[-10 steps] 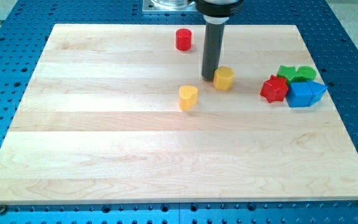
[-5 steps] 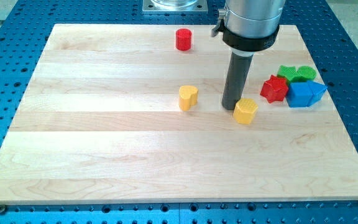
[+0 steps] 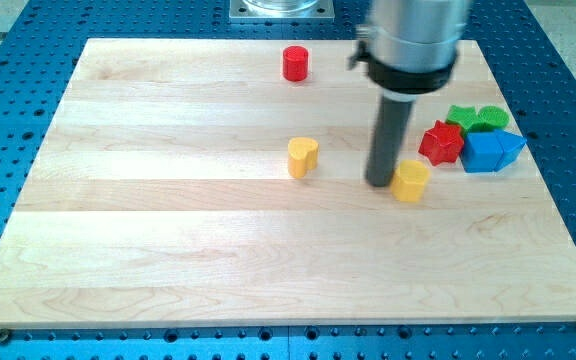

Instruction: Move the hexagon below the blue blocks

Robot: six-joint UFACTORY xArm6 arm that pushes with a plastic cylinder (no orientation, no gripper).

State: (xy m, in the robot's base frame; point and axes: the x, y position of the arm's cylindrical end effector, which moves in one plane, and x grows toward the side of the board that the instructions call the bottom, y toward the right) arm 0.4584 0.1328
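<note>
Pushing step underway: yellow hexagon [image 3: 410, 181] sits mid-board, lower-left of the blue blocks [image 3: 491, 151], my tip [image 3: 380, 183] apparently touching its left side. No fingers on this rod. Next push should carry it rightward, beneath the blue pair. No containers on the board [image 3: 168, 250].

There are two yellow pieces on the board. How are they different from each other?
The yellow hexagon has flat sides, while the yellow heart-shaped block has a rounded, notched outline. The hexagon sits right against my tip, on its right; the heart stands alone, further toward the view's left. The hexagon lies nearer the blue blocks; the heart is farther from them. Both share the same yellow colour and look similar in size.
</note>
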